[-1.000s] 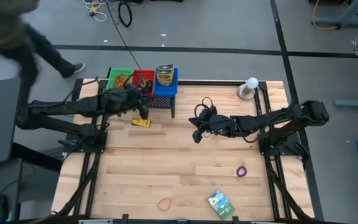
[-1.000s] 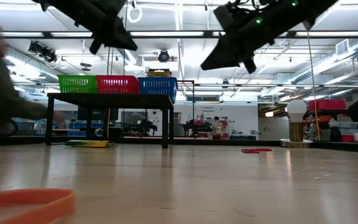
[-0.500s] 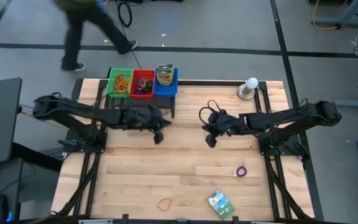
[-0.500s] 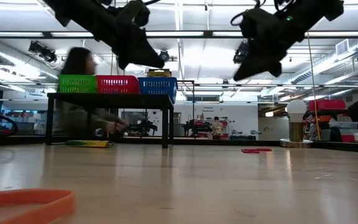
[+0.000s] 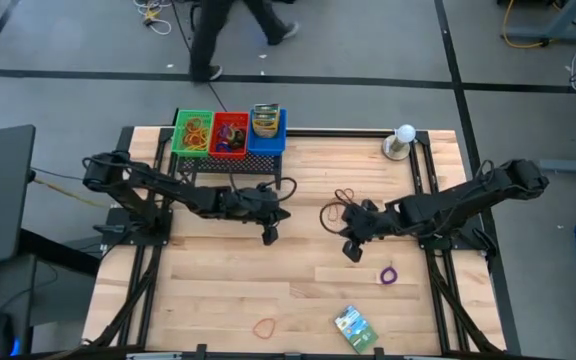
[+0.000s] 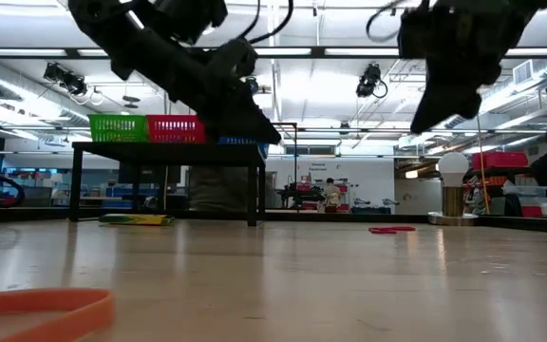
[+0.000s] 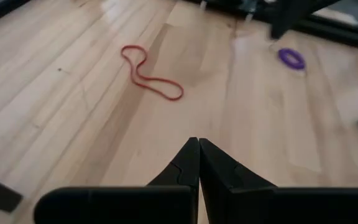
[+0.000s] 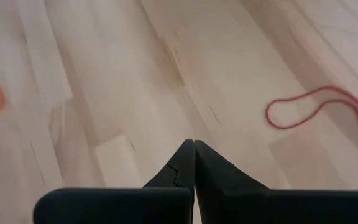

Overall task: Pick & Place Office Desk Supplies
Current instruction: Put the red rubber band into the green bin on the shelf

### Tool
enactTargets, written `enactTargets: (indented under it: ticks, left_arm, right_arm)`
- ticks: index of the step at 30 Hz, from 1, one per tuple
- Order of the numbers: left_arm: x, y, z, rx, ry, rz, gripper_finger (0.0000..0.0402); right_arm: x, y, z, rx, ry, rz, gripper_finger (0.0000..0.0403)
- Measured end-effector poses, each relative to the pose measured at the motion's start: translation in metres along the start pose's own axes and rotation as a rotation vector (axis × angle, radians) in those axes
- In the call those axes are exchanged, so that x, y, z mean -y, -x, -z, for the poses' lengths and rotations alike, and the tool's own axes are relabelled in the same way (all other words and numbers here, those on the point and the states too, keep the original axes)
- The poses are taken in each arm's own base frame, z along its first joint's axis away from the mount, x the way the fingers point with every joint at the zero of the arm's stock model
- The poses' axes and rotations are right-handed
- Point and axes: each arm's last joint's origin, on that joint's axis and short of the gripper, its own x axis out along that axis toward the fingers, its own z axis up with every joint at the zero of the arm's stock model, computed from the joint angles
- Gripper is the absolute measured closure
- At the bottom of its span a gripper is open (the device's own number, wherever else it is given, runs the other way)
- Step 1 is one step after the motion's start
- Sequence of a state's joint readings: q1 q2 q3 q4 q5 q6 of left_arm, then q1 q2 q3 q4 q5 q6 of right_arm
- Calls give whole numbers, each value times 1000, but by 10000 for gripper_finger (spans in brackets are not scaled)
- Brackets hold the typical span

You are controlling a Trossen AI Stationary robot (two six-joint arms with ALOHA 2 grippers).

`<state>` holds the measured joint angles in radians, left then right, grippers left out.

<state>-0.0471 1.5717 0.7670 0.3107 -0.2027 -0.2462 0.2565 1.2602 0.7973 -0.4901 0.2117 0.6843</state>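
Observation:
My left gripper [image 5: 270, 235] is shut and empty above the table's middle; its own view [image 7: 197, 149] shows a thin red rubber band [image 7: 151, 71] lying flat ahead of it. My right gripper [image 5: 351, 250] is shut and empty a little to the right, above the bare wood [image 8: 193, 149], with the same red band [image 8: 322, 109] to one side. A purple band [image 5: 388, 274], an orange band [image 5: 264, 327] and a green packet [image 5: 355, 327] lie flat toward the near edge. A yellow-green crayon box [image 6: 136, 218] lies by the rack's legs.
A black rack [image 5: 230, 160] at the far edge carries a green bin [image 5: 193, 133], a red bin [image 5: 230, 133] and a blue bin [image 5: 266, 125], each with items inside. A white ball on a round base [image 5: 403, 140] stands at the far right. A person walks beyond the table.
My left gripper has gone from the rack toward the table's middle and near edge. My right gripper has gone toward the near and right edges, closer to the purple band. A person has walked across behind the table.

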Motion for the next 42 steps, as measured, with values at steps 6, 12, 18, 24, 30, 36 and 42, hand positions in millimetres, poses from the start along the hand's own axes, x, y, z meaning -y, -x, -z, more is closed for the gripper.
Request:
enactTargets:
  ticks: [6, 12, 18, 24, 30, 36, 42]
  left_arm:
    - [2, -15, 10, -10, 21, 59, 395]
    - [3, -25, 17, -5, 63, 76, 395]
    - [3, -33, 26, -23, 72, 70, 395]
    - [3, -40, 30, -5, 92, 75, 395]
    - [3, -42, 33, -21, 136, 70, 394]
    - [3, -42, 33, -18, 117, 73, 394]
    - [6, -41, 33, -14, 120, 79, 394]
  right_arm:
    - [-20, 19, -1, 58, 36, 61, 398]
    - [-18, 24, 3, 31, -24, 123, 373]
    - [-6, 16, 10, 11, -63, 211, 317]
    - [25, -10, 15, 38, -278, 248, 250]
    - [64, -24, 5, -3, -289, 284, 217]
    - [107, -29, -20, -64, 46, 158, 213]
    - [135, -42, -22, -188, 294, 93, 213]
